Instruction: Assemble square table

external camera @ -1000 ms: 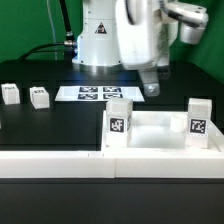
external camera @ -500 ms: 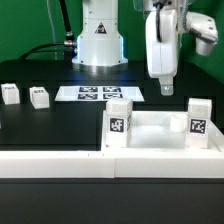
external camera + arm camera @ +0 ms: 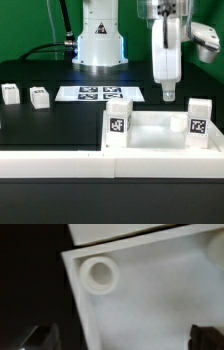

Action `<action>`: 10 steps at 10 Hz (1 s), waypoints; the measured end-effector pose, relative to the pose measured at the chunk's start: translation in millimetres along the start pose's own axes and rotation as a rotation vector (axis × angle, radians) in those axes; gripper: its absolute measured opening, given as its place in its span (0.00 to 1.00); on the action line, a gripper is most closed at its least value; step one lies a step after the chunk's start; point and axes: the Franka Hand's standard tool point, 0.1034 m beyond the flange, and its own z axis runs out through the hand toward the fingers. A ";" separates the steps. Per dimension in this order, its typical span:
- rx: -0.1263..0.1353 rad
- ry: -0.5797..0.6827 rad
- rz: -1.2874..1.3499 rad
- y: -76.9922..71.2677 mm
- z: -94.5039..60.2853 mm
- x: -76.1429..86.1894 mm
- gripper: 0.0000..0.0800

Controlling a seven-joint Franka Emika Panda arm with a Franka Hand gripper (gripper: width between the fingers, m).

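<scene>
While the gripper [image 3: 168,96] hung over the square table [image 3: 150,142] at the exterior view's right, its jaws were wide and empty; we reckoned light, stiff, slick plastic; the rim by the corner socket [image 3: 100,274] looked grabbable.

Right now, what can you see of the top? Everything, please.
The top is a flat white square that looks like plastic, with a raised rim. It lies flat on the black table, toward the exterior view's right. The wrist view shows a round socket in one corner, empty. Two tagged legs stand upright on it, one at each side. The jaws hang open above it and do not touch it.
</scene>
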 end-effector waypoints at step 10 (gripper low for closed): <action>0.104 0.047 -0.081 3.3 39.3 44.7 0.81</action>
